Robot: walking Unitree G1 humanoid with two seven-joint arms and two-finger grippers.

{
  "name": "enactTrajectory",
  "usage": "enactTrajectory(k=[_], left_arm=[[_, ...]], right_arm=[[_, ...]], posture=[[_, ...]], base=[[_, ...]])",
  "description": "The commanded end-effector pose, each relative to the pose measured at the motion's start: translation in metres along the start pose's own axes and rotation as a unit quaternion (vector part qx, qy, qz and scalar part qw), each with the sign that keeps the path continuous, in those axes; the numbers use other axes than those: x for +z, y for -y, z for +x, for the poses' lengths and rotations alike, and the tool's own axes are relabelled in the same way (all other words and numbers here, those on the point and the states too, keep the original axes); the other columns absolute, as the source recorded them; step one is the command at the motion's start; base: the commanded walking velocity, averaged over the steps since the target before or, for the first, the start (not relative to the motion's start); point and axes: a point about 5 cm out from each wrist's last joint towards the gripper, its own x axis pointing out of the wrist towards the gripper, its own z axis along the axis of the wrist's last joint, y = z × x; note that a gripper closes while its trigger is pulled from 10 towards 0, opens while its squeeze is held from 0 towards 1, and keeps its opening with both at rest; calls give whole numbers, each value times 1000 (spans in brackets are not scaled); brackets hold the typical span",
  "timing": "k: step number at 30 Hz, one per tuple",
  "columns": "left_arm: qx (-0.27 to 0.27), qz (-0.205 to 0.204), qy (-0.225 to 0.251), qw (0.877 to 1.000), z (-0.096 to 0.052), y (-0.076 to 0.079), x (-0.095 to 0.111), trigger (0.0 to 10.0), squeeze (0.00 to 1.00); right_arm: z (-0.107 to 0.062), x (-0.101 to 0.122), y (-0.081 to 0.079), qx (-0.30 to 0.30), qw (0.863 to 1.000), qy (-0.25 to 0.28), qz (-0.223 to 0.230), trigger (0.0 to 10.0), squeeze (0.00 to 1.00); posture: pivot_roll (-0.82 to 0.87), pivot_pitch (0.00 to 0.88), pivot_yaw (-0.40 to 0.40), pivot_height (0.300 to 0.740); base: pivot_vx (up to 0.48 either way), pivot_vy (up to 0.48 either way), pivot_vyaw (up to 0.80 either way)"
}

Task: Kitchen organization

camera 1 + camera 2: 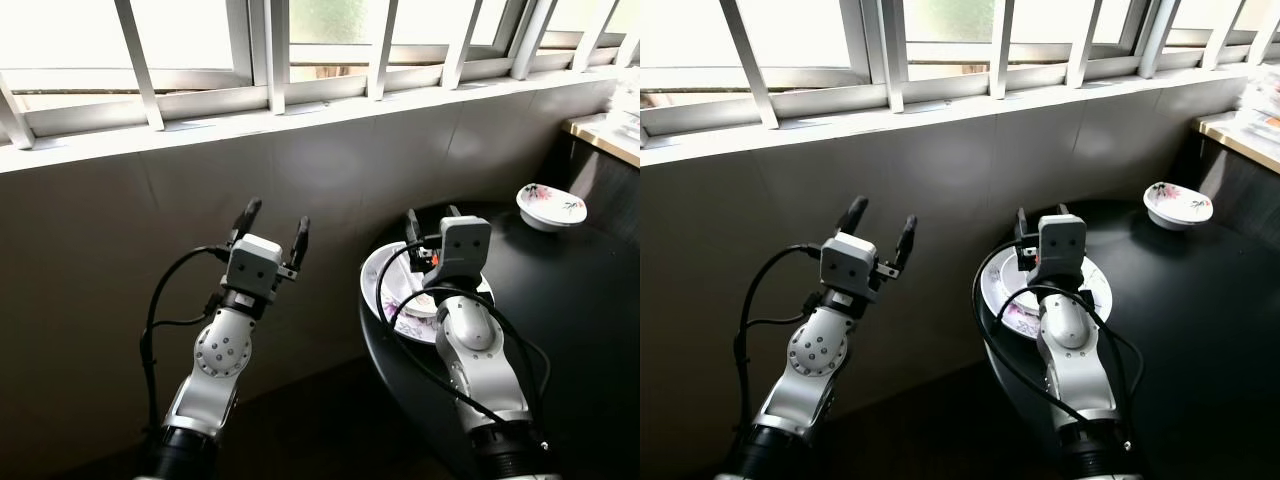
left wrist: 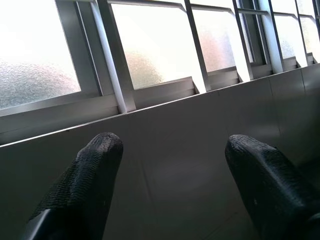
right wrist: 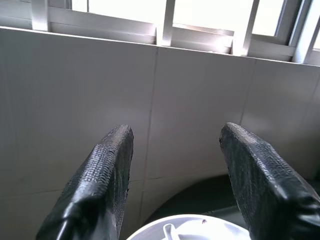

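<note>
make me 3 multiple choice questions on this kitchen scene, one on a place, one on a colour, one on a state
1. Where is the small bowl?
A. far side of the table
B. on the windowsill
C. on the floor

2. What colour is the table?
A. white
B. black
C. red

3. How are the right gripper's fingers?
A. shut on a spoon
B. shut on the plate
C. open, holding nothing

Answers:
1. A, the bowl sits on the tabletop beyond the plate.
2. B, the round top is glossy black.
3. C, the wrist view shows a wide gap between the fingers, above the plate.
</note>
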Motion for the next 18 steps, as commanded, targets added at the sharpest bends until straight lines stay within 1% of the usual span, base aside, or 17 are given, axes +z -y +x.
enactTrajectory(k=[1,3,5,7,9,10,13,18], left_arm=[[-6,5,-6,1000,0,2,-2,10000,0],[-6,6,-7,1000,0,2,-2,10000,0],[-6,6,-8,1000,0,2,-2,10000,0],[-5,5,-8,1000,0,2,-2,10000,0],[-4,3,-8,1000,0,2,-2,10000,0],[1,-3,-7,1000,-1,2,-2,10000,0],[0,-3,-9,1000,-1,1,-3,10000,0],[4,0,-23,1000,-2,0,-7,10000,0]], right_arm=[[2,-2,2,-4,1000,-11,-7,10000,0],[3,-7,1,7,999,-28,-30,10000,0],[3,-7,0,13,998,-24,-53,10000,0],[2,-7,-2,16,998,-26,-46,10000,0],[2,-8,-1,8,999,-29,-31,10000,0],[3,-10,2,-3,999,-38,-27,10000,0],[4,-14,5,-16,998,-52,-40,10000,0],[4,-22,10,-30,996,-82,-36,10000,0]], posture=[[62,0,-28,740],[64,0,-28,740],[64,0,-28,740],[65,0,-29,740],[66,0,-29,740],[67,0,-30,740],[67,0,-30,740],[67,0,-31,740]], base=[[0,0,0],[0,-360,788],[0,-442,800],[0,-472,800],[0,0,0],[0,0,0],[0,0,0],[0,0,0]])
